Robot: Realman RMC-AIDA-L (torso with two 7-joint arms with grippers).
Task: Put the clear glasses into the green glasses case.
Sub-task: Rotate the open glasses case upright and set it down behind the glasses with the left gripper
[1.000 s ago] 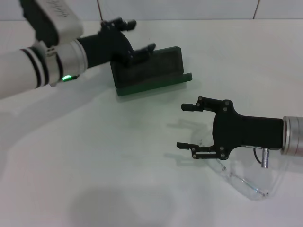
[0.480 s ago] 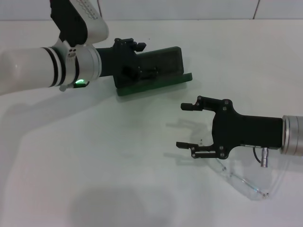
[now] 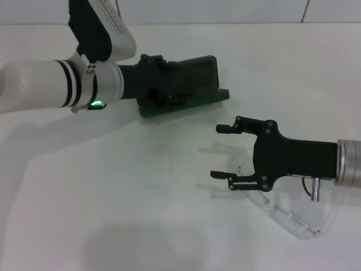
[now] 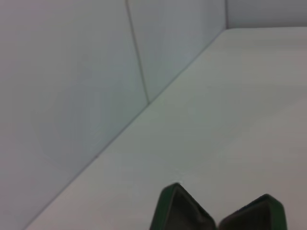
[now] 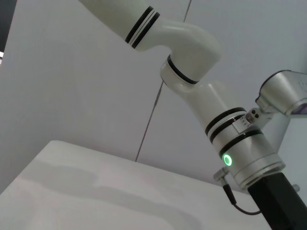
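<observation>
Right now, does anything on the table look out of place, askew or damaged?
Nothing stands out. The green case lies open with the left gripper at it; the clear glasses lie intact under the open right gripper.

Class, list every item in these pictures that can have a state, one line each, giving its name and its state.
green glasses case: open, lid raised, nothing visible inside.
clear glasses: lying on the table, outside the case, ungripped.
left pincer: at the case, fingers unclear.
right pincer: open, over the glasses.
</observation>
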